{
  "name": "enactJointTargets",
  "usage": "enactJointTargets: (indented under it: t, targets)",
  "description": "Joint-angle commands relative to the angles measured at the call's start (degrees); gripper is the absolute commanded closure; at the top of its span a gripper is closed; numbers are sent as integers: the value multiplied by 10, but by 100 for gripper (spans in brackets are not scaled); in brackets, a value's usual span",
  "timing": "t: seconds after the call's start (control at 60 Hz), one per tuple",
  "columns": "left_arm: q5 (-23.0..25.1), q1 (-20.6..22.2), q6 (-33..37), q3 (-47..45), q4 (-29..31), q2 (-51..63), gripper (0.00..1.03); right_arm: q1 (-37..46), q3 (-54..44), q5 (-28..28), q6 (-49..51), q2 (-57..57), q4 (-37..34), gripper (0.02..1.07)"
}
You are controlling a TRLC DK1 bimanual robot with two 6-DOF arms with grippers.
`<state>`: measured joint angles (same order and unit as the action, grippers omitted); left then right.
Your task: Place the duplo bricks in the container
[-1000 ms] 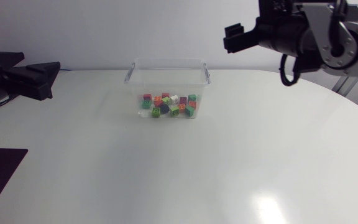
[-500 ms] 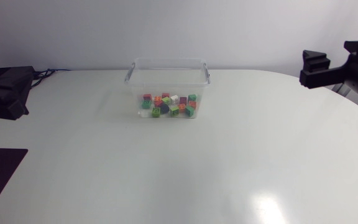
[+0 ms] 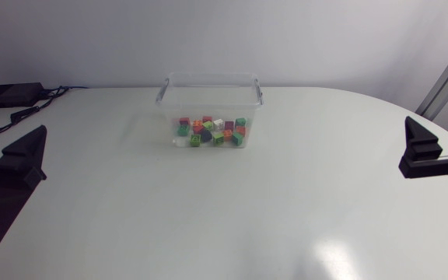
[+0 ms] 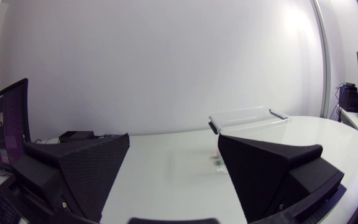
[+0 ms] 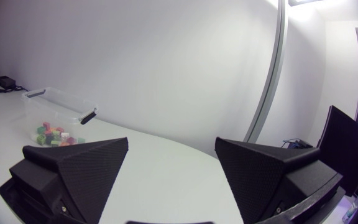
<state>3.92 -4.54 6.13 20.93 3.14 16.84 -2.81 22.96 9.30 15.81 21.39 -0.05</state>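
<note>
white table (image 3: 232, 218), clear container (image 3: 210, 77) near back, duplo bricks (image 3: 211, 132) inside. left gripper (image 4: 173, 149) and right gripper (image 5: 171, 148) both spread wide, empty.

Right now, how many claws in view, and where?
2. Left claw at the table's left edge, right claw at its right edge, both open and empty, well clear of the container. No sign of a hidden one.

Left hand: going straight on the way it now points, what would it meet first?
Probably nothing: ahead of the open left hand lies bare table. The clear container stands off that line, to one side, though depth is unclear.
</note>
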Motion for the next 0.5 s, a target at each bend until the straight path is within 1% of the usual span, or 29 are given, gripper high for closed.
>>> enactJointTargets:
  t: [0.0, 0.483]
  targets:
    - [-6, 8, -19, -31, -9, -20, 4, 6, -33, -9, -26, -24, -4, 6]
    - [-33, 38, -53, -175, -27, -140, 4, 24, -192, -77, -133, -177, 0, 6]
